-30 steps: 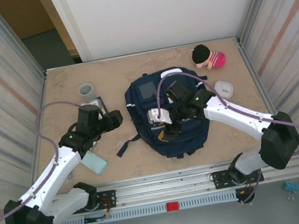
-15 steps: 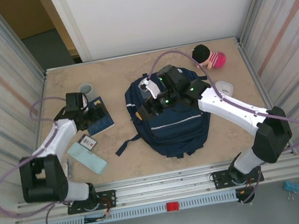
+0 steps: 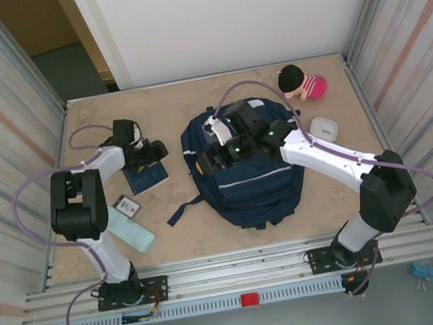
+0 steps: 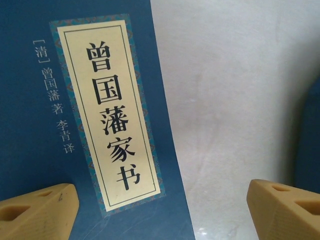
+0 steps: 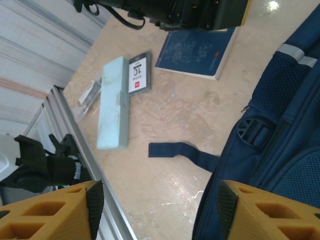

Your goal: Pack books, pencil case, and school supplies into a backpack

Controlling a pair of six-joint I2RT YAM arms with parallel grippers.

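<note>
Step, likely: book pickup. Left hand (image 3: 149, 153) spread wide, empty, low over book (image 4: 30, 125), flat on desk (image 3: 191, 105) left of backpack (image 3: 257, 185). Right hand (image 3: 207, 162) part-open, empty, at backpack's left edge. Pencil case (image 3: 133, 230) farther left. Next: pinch book's edge, carry to backpack.

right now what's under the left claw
The navy book, flat on the tabletop, below the open left claw. What lies beneath the book is covered.

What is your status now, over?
Left claw open, above book edge. Right claw open, empty, at backpack edge. Book and pencil case on table, unpacked. Small card beside pencil case.
</note>
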